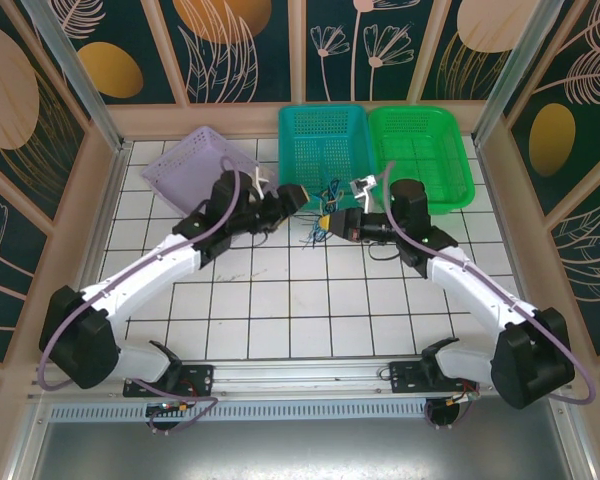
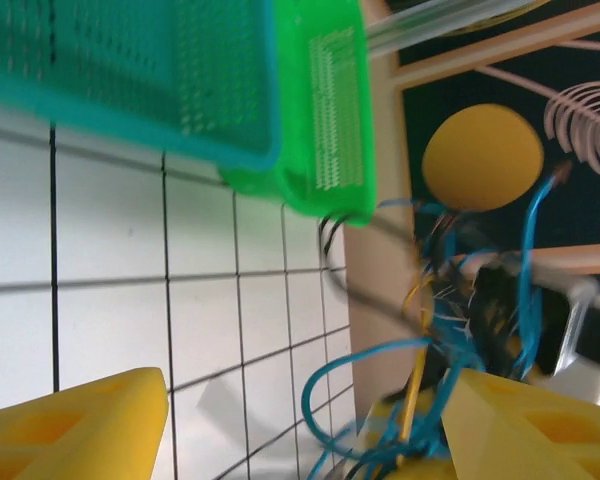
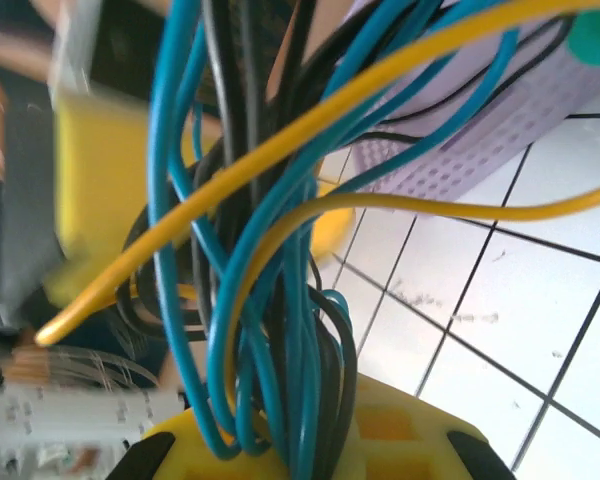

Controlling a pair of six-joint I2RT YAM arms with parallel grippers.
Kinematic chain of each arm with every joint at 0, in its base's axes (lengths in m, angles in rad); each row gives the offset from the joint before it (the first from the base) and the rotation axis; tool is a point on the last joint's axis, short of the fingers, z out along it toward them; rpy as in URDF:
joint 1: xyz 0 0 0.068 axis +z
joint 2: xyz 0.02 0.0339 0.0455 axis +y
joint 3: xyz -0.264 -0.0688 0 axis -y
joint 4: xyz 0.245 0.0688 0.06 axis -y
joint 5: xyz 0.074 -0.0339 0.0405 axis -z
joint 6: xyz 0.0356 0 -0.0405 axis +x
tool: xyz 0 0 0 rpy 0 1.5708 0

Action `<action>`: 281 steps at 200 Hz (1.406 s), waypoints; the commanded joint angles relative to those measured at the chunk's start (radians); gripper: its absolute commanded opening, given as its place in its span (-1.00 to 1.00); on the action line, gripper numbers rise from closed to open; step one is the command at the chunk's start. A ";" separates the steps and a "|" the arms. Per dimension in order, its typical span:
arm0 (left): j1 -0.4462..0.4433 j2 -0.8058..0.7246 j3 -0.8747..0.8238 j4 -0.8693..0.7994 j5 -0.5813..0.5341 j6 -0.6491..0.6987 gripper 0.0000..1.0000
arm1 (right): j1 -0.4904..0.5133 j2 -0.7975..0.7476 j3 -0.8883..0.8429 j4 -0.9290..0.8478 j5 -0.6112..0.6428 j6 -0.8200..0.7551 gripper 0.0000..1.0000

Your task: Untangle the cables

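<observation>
Right wrist: right jaws clamped on cables. Left wrist: left jaws apart, cables beside one finger.

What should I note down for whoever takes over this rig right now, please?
Right pincer: shut on the cables, a tangled blue, black and yellow bundle held just in front of the teal basket.
Left pincer: open, fingers wide apart, with the bundle beside one finger.
Done: bundle gripped; no strand separated.
Left: draw the strands apart one by one.
</observation>
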 commanded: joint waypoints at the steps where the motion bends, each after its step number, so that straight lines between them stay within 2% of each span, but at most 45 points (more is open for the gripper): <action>1: 0.035 0.066 0.100 -0.125 0.130 0.153 0.52 | 0.006 0.068 0.140 -0.412 -0.021 -0.453 -1.00; 13: 0.036 0.120 0.183 -0.207 0.146 0.172 0.54 | 0.024 0.092 0.176 -0.509 0.175 -0.504 -1.00; 28: 0.035 0.179 0.261 -0.315 0.151 0.114 0.50 | 0.057 0.075 0.177 -0.506 0.436 -0.507 -1.00; 38: 0.035 0.206 0.297 -0.388 0.159 0.058 0.45 | 0.076 0.058 0.166 -0.479 0.558 -0.504 -1.00; 58: 0.034 0.205 0.340 -0.524 0.074 -0.042 0.49 | 0.151 0.028 0.136 -0.409 0.805 -0.522 -1.00; 75: 0.033 0.171 0.276 -0.475 0.079 -0.202 0.54 | 0.227 0.030 0.125 -0.358 0.970 -0.574 -1.00; 94: 0.031 0.138 0.169 -0.311 0.132 -0.392 0.56 | 0.322 0.060 0.116 -0.315 1.132 -0.666 -1.00; 109: 0.032 0.126 0.138 -0.251 0.130 -0.475 0.59 | 0.392 0.082 0.087 -0.262 1.284 -0.755 -1.00; 124: 0.031 0.113 0.132 -0.215 0.127 -0.530 0.61 | 0.423 0.080 0.040 -0.183 1.377 -0.832 -1.00; 150: 0.032 0.075 0.145 -0.275 0.069 -0.558 0.69 | 0.433 0.068 -0.025 -0.088 1.385 -0.938 -1.00; 154: 0.031 0.068 0.139 -0.276 0.060 -0.565 0.78 | 0.438 0.067 -0.033 -0.078 1.381 -0.956 -1.00; 160: 0.032 0.057 0.129 -0.264 0.056 -0.574 0.81 | 0.444 0.064 -0.048 -0.060 1.371 -0.988 -1.00; 166: 0.031 0.055 0.120 -0.250 0.062 -0.582 0.87 | 0.452 0.061 -0.060 -0.043 1.368 -1.012 -1.00; 194: 0.031 0.099 0.151 -0.277 0.122 -0.526 0.88 | 0.481 0.085 -0.092 0.008 1.384 -1.129 -1.00; 227: 0.012 0.171 0.178 -0.308 0.172 -0.451 0.87 | 0.514 0.114 -0.078 0.052 1.417 -1.177 -1.00; 253: -0.004 0.195 0.164 -0.299 0.171 -0.436 0.80 | 0.524 0.131 -0.053 0.055 1.420 -1.168 -1.00; 281: -0.009 0.215 0.149 -0.239 0.180 -0.446 0.39 | 0.535 0.122 -0.037 0.046 1.395 -1.122 -1.00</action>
